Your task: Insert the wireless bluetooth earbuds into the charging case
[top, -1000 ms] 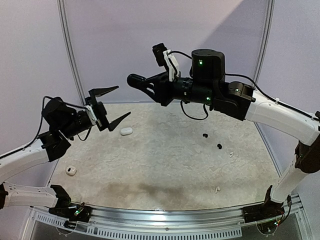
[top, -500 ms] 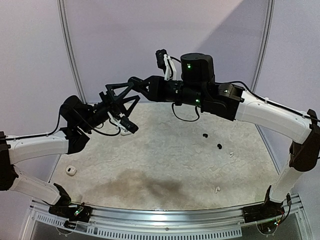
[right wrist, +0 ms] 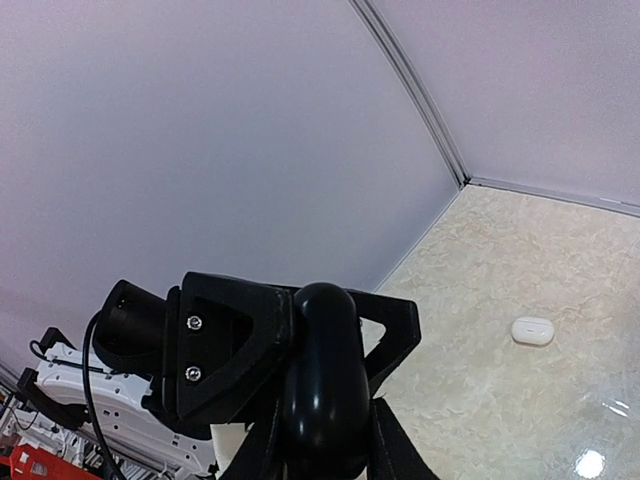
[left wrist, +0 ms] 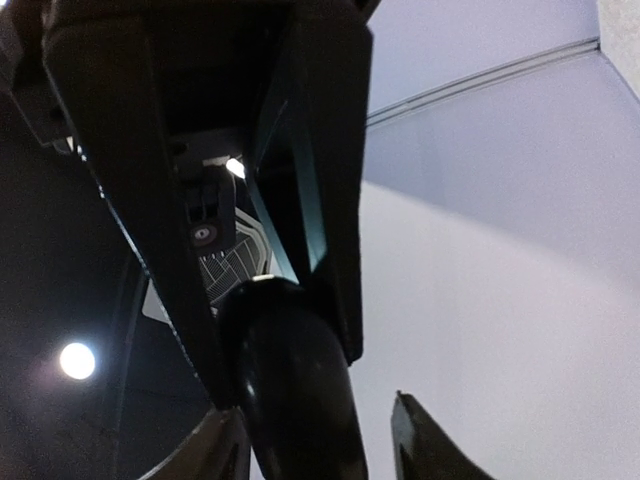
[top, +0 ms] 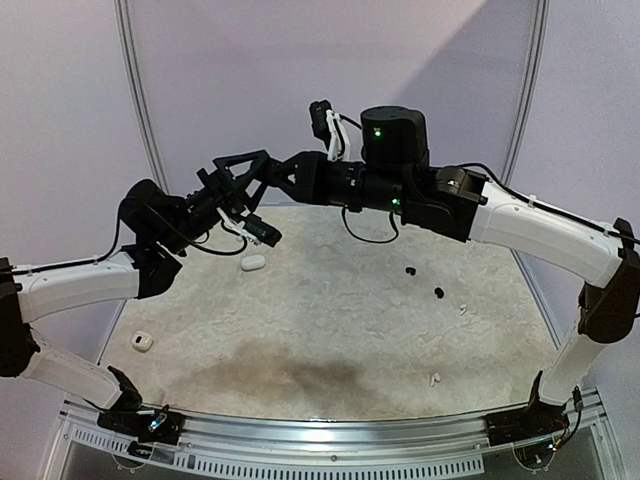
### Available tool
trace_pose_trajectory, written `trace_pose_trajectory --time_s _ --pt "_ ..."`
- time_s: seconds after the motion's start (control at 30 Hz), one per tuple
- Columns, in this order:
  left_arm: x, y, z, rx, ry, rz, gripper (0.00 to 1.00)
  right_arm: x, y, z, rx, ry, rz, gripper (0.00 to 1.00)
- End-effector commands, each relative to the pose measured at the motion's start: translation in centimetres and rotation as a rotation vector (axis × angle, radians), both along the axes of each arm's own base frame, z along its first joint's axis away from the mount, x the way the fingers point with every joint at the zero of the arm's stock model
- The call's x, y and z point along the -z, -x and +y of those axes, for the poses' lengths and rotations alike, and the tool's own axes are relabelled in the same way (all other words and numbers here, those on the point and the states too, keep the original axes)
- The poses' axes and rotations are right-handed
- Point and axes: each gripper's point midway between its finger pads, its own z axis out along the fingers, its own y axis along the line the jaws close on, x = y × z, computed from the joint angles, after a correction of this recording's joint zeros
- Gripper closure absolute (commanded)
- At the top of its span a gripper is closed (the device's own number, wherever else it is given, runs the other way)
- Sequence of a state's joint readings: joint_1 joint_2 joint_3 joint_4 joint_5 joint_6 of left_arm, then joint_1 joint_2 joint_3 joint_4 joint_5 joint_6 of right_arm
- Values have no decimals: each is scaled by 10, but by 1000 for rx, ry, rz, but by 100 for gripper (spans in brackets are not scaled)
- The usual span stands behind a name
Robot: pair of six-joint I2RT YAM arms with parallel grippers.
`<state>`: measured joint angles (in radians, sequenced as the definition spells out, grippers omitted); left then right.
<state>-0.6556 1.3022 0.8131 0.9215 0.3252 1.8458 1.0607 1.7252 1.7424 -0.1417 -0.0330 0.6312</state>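
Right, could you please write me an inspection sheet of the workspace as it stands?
Surface: beige marbled table, with a darker patch near the front.
Job's things: black case held in mid-air; two black earbuds and two white earbuds lying on the right; white case at back left; second white case at front left.
Clutter: nothing seen.
Tools: right tool shut on the black case; left tool straddles it, grip unclear.
Cables: black cables loop under both wrists.
Surroundings: pale walls, grey frame rails.
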Motion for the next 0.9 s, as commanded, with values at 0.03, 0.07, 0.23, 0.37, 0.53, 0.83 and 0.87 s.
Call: trace_pose_trajectory --time_s 0.03,0.07,0.23,0.37,0.53,0.83,0.87 --pt "4 3 -1 2 -5 8 73 10 -1 11 -23 0 19 100" --pt "6 3 -1 3 -7 12 79 10 -1 11 -22 1 19 100" --pt "10 6 1 14 -4 22 100 12 -4 10 -16 8 13 100" --pt "16 10 2 37 14 69 100 5 1 11 -48 2 -21 71" --pt "18 -6 17 32 194 453 100 -19 20 -5 -117 32 -220 28" --pt "43 62 11 476 301 1631 100 -54 60 -59 -158 90 -667 19" --pt "38 70 9 549 322 1723 100 -54 59 -62 -151 106 -685 19"
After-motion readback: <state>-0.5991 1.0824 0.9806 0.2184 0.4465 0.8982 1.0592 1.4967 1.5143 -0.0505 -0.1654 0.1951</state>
